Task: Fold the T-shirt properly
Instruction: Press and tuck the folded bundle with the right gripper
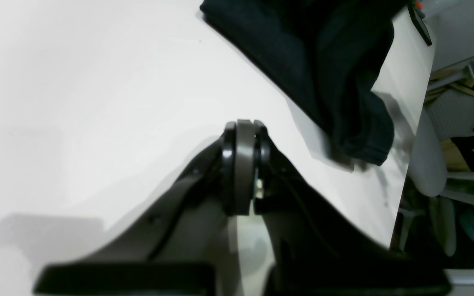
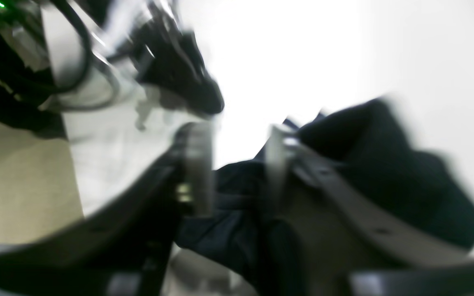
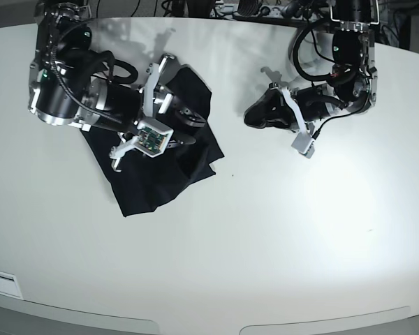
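Blurred dark fingers of the right end effector [image 2: 233,164] fill the near view, standing apart with black cloth bunched between and below them; whether they pinch any of it I cannot tell. From across the room, that arm hangs over the T-shirt [image 3: 164,174], which lies crumpled and partly doubled over on the tabletop [image 3: 279,251], toward the right arm's side. The left end effector [image 1: 245,135] is closed on nothing, hovering well apart from the shirt over bare tabletop. Soft, limp and light, the fabric should sag and drag rather than hold shape, so I'd judge a hem corner or shoulder seam the best hold, not the bunched middle. No containers are on the tabletop.
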Robot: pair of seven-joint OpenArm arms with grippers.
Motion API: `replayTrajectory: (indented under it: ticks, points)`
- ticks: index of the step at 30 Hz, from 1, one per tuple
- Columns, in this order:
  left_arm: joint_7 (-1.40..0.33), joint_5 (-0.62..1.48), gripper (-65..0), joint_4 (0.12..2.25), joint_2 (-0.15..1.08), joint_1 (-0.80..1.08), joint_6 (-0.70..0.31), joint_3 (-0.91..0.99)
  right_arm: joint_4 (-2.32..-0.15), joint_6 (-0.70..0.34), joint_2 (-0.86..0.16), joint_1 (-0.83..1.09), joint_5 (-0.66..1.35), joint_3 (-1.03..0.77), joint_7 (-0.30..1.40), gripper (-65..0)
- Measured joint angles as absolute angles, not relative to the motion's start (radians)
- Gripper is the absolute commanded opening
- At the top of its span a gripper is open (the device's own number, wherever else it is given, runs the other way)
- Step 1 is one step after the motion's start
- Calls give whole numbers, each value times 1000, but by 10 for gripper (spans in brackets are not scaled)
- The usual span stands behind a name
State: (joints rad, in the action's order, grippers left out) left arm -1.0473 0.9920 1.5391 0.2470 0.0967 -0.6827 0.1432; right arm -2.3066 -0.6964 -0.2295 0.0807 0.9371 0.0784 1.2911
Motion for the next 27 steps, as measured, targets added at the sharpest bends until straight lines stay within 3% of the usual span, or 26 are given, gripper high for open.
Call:
replayTrajectory:
  ticks: [2, 4, 7, 11, 19, 27]
  points:
    - [-1048, 986, -650, 1539, 252, 97, -690, 143, -2350, -699, -241, 124, 970, -9, 1284, -650]
    - [-1047, 986, -650, 1539, 262, 98, -690, 143, -2342, -697, -243, 176, 970, -85, 1262, -650]
    - [-1050, 987, -650, 1539, 272, 97, -690, 144, -2341, -697, -244, 240, 941, -151, 1079, -650]
    - [-1048, 988, -650, 1539, 272, 97, -690, 143, -2227, -699, -237, 250, 714, -120, 865, -650]
    - [-1048, 991, -650, 1539, 272, 97, -689, 143, -1855, -693, -224, 50, 628, 138, 825, -650]
    - [-1088, 1069, -650, 1539, 272, 99, -692, 144, -1839, -695, -92, -138, 519, 345, 826, -650]
